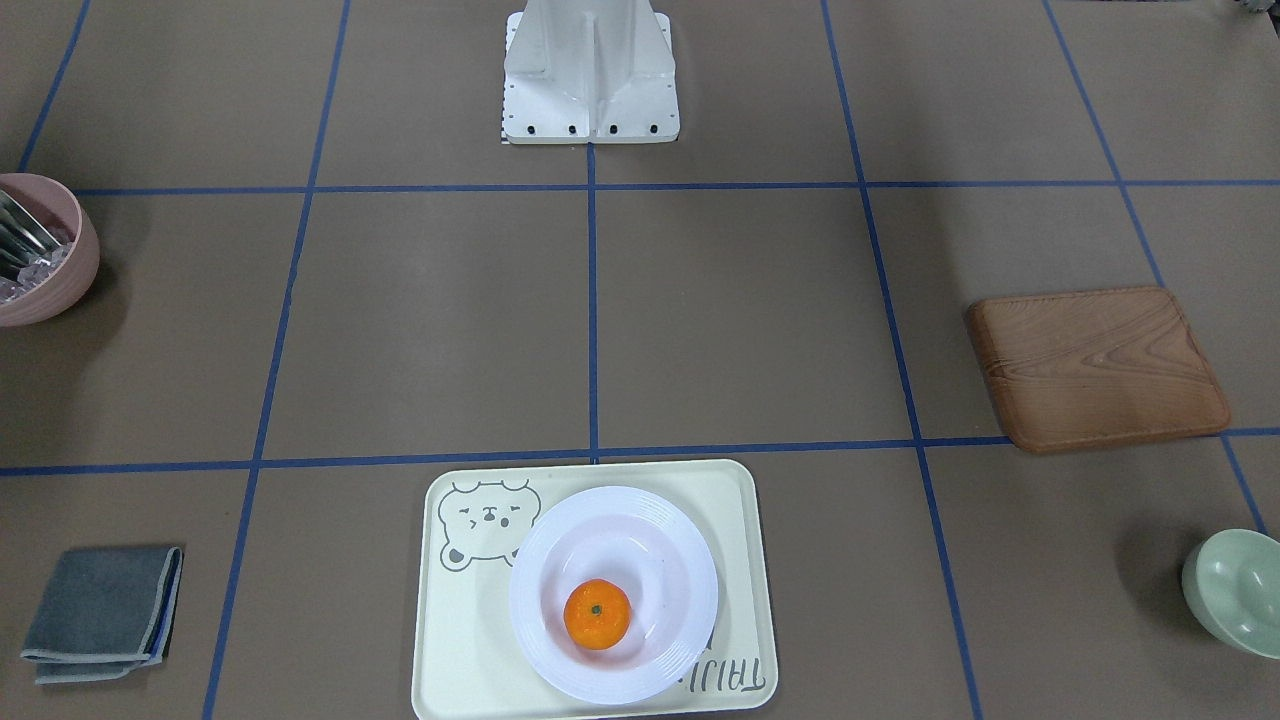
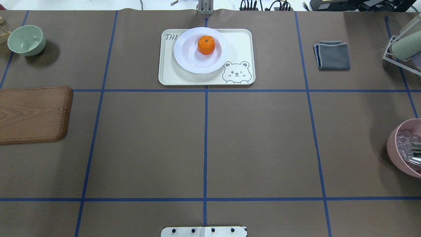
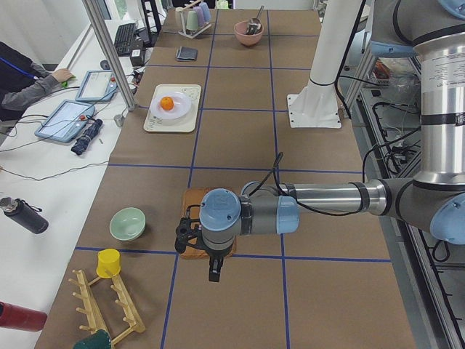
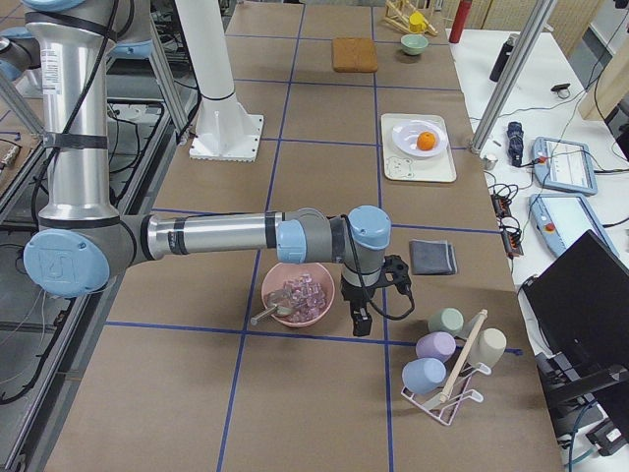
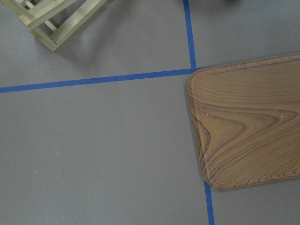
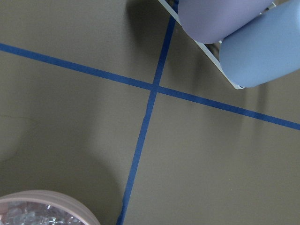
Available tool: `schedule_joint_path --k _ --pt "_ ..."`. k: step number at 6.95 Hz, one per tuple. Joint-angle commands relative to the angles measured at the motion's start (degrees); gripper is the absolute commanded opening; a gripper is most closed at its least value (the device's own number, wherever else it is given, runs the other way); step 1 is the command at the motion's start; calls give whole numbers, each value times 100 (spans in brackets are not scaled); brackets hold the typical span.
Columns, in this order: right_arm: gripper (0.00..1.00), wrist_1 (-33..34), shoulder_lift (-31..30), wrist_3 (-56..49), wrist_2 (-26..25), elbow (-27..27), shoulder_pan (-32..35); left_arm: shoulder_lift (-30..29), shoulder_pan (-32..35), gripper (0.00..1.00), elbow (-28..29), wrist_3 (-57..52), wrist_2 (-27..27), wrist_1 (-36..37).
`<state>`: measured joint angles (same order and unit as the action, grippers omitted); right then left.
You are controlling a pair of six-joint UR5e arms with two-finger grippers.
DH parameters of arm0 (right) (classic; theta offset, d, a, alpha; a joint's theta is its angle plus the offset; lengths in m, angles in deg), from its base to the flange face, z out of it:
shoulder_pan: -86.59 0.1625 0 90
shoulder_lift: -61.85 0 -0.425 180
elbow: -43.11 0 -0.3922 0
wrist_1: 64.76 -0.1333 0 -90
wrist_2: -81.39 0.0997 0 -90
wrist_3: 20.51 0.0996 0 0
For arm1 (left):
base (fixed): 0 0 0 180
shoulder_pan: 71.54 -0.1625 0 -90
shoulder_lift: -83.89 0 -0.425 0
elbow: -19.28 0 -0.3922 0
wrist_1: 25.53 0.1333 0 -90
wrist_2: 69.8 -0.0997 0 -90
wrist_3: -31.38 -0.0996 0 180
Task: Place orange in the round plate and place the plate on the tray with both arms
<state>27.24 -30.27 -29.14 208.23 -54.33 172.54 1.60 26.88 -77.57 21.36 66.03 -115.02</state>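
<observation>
The orange [image 1: 597, 614] lies in the sunken centre of the white round plate [image 1: 612, 497]. The plate stands on the cream tray [image 1: 745, 520] with the bear drawing, at the table's far middle edge. In the overhead view the orange [image 2: 206, 45], plate [image 2: 189, 61] and tray [image 2: 240, 42] sit at top centre. Both arms are far from them. My left gripper [image 3: 187, 231] hangs beside the wooden board at the table's left end. My right gripper [image 4: 395, 277] hangs beside the pink bowl at the right end. Both grippers are open.
A wooden board [image 2: 33, 113] and a pale green bowl [image 2: 26, 40] lie at the left. A folded grey cloth [image 2: 333, 55], a pink bowl with cutlery [image 2: 406, 148] and a cup rack [image 4: 447, 359] are at the right. A person sits beyond the far edge.
</observation>
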Motion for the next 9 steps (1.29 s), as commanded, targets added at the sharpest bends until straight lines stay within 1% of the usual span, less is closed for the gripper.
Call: schedule_joint_path --k 1,2,3,4,5,6,9 --pt "100 -42 -17 10 340 -29 27 81 -103 98 8 -9 -300 -7" --pt "100 -42 -8 11 350 -38 70 81 -225 98 -10 -9 -520 -7" --pt "100 -33 -8 11 403 -47 106 72 -244 98 -27 35 -470 2" --pt "100 -24 -69 2 577 23 123 72 -244 98 -45 35 -383 45" --pt "100 -59 -87 -33 823 -3 132 81 -236 98 -54 18 -199 63" --pt "100 -59 -139 -94 929 -133 167 90 -235 98 -10 17 -75 46" --pt "100 -59 -245 -86 746 -135 220 90 -235 98 8 26 -65 19"
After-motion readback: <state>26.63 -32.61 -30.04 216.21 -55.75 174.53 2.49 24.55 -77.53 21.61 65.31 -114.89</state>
